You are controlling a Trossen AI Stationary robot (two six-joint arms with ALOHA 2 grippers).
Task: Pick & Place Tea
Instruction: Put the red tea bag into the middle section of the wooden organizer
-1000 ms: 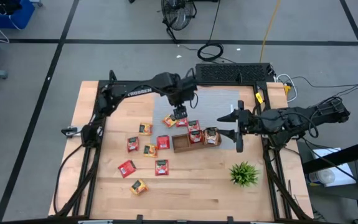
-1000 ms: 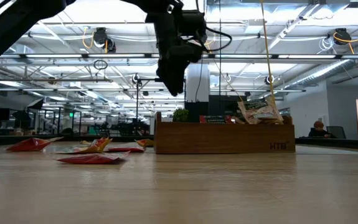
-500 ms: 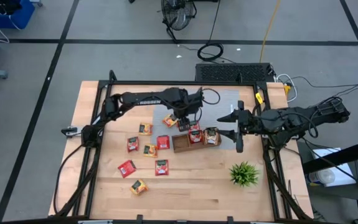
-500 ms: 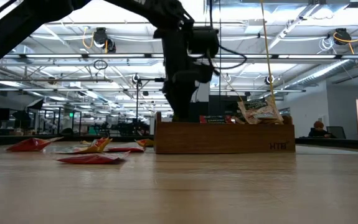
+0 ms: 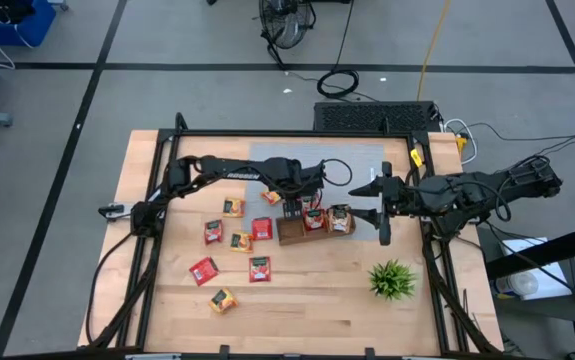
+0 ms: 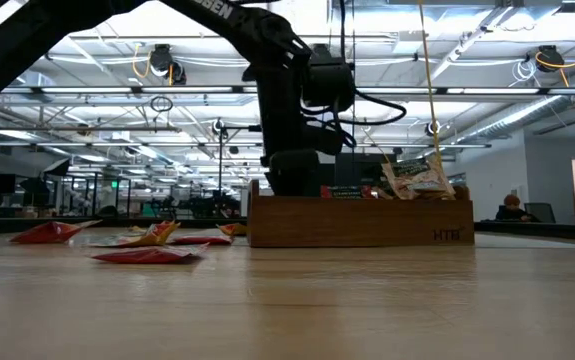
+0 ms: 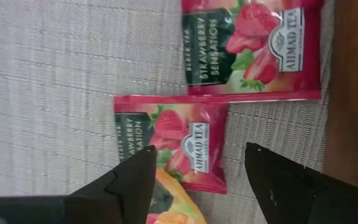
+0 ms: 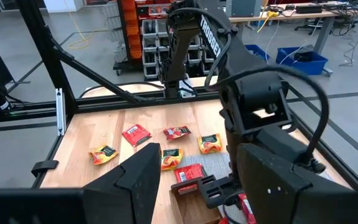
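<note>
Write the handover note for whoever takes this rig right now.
Left gripper: open, empty, low over red tea sachets on the grey mat, beside the wooden tray.
Right gripper: open, empty, waiting right of the tray.
Done: a few sachets in the tray.
Left: loose sachets on the table left of the tray, plus those on the mat.

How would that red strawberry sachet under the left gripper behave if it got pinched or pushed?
The sachet looks thin and flat against the grey mat, so it is probably very light and would likely slide when nudged. Its glossy printed wrapper suggests it may be slippery, and it would probably flex rather than stay stiff. The open left gripper hovers just over it.
</note>
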